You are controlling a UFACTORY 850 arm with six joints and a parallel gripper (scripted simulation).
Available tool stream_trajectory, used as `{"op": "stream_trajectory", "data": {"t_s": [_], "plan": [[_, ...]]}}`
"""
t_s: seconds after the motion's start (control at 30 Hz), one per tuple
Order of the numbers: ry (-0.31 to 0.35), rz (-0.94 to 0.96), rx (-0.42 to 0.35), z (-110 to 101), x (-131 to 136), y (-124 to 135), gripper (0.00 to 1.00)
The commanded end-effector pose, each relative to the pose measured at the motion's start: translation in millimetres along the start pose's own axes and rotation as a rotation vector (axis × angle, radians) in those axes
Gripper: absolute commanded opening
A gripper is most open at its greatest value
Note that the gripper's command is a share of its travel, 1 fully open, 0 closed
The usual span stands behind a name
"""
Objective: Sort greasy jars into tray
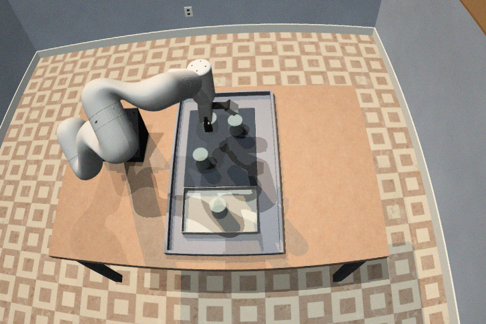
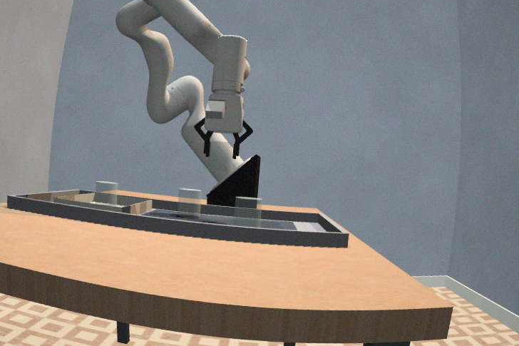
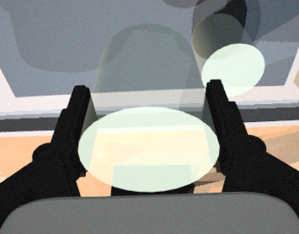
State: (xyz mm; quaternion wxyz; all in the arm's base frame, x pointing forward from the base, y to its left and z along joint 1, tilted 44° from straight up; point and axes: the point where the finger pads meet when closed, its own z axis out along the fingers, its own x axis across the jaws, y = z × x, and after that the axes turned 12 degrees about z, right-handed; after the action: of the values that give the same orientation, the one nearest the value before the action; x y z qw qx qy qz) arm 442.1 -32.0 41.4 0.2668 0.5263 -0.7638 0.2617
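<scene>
Above the desk's base-side half, the gripper (image 1: 217,117) (image 2: 221,156) (image 3: 149,101) holds a translucent glass jar (image 1: 212,117) (image 2: 219,140) (image 3: 149,148) aloft.

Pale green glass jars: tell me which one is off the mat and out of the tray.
The pale green glass jar gripped between the fingers, held up in the air.

The end effector (image 1: 217,115) (image 2: 221,153) (image 3: 149,101) points down; its fingers (image 2: 236,150) stand apart.
</scene>
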Motion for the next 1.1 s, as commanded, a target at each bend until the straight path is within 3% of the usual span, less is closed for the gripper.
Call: {"op": "stream_trajectory", "data": {"t_s": [0.0, 1.07], "plan": [[-0.001, 0.0, 0.001, -1, 5, -4, 0.0], [-0.001, 0.0, 0.001, -1, 85, -57, 0.0]]}}
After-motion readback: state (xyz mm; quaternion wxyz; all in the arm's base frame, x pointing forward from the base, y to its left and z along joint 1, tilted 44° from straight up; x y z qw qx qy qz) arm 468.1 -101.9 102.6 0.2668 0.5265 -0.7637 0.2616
